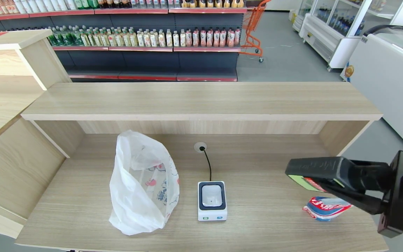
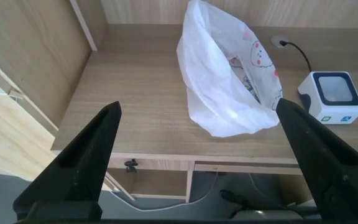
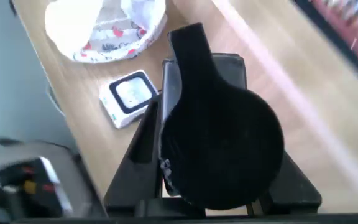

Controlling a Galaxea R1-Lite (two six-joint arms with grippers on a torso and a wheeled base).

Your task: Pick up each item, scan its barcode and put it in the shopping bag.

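The work surface is a wooden checkout counter (image 1: 264,168) with a raised ledge (image 1: 201,99) at its far side. On the left half of the counter stands the white plastic shopping bag (image 1: 143,182). It has a printed pattern and its mouth is open upward. Just beside the bag, toward the right, the white barcode scanner (image 1: 212,200) lies with its dark-framed window facing up. Its black cable (image 1: 208,162) runs back to a round hole in the counter top.

The right gripper (image 1: 306,176) hangs above the right end of the counter, well apart from the scanner. Its two black fingers are narrow and close on a flat green and red packet (image 1: 303,183), of which most comes out between them. What kind of product it is cannot be told. Below this gripper a second packet (image 1: 325,208), in red, white and blue, lies on the counter near the right front edge, partly covered by the arm.

The left gripper (image 2: 199,106) is spread wide and holds nothing. It hangs over the front left edge of the counter, on the near side of the bag, and touches nothing there.

Behind the counter, store shelves (image 1: 145,49) carry rows of bottles. An orange shopping cart (image 1: 254,21) stands at the end of the shelves, and a white chest freezer (image 1: 387,73) is on the right side.
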